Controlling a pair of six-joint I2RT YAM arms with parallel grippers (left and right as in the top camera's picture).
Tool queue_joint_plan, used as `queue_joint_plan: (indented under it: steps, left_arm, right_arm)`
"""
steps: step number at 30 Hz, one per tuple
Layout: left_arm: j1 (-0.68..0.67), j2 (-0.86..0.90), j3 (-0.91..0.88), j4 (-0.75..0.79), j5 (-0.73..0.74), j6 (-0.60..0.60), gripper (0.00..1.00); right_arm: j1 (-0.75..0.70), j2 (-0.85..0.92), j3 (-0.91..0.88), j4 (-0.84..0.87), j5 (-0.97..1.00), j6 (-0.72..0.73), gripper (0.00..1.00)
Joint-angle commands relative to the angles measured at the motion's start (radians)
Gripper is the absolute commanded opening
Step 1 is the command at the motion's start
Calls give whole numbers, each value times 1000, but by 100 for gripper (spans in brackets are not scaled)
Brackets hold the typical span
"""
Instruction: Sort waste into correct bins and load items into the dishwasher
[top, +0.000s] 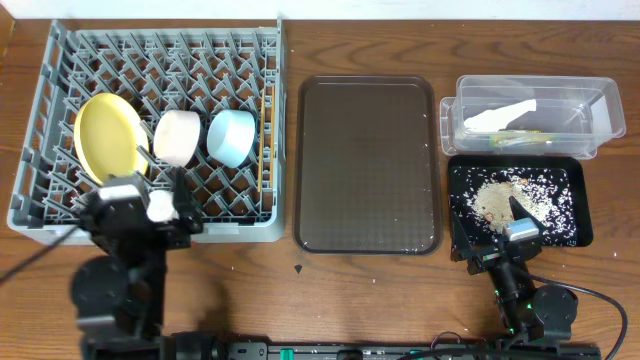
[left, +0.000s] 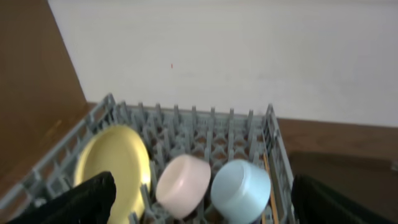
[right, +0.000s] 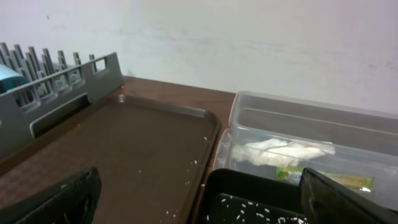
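From overhead, your left tool (top: 158, 203) is spread apart and empty at the near edge of the rack (top: 60, 215). One plate (top: 108, 135), a white bowl (top: 178, 137) and a blue bowl (top: 232, 136) stand just ahead. The chopsticks (top: 262, 140) lie lengthwise along the right wall. The left wrist view shows the same three dishes. In the right wrist view, your right tool (right: 199, 193) is spread apart and empty by the black tray (right: 261, 182). One napkin (right: 283, 152) and one wrapper (right: 336, 179) lie in the tub (right: 298, 112).

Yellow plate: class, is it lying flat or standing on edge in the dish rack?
Standing on edge, tilted: the yellow plate leans among the pegs of the dish rack.
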Motion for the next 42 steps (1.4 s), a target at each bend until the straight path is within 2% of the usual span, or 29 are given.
queue_joint_plan:
  steps: [1,11,18,32,39,42]
  left_arm:
    - [3,-113,-171,97,-10,-63,91]
    - [3,-397,-562,405,-31,-70,90]
    - [6,-420,-710,551,-31,-70,90]
    - [6,-417,-714,448,-27,-69,91]
    - [6,-417,-714,285,-27,-69,91]
    - [6,-408,-713,291,-27,-69,91]
  right_arm:
    - [-2,-5,-3,0,-4,16,99]
    - [-2,-5,-3,0,-4,16,99]
    - [-2,-5,-3,0,-4,16,99]
    - [-2,-5,-3,0,-4,16,99]
    - [-2,-5,-3,0,-4,16,99]
    - [-2,-5,-3,0,-5,16,99]
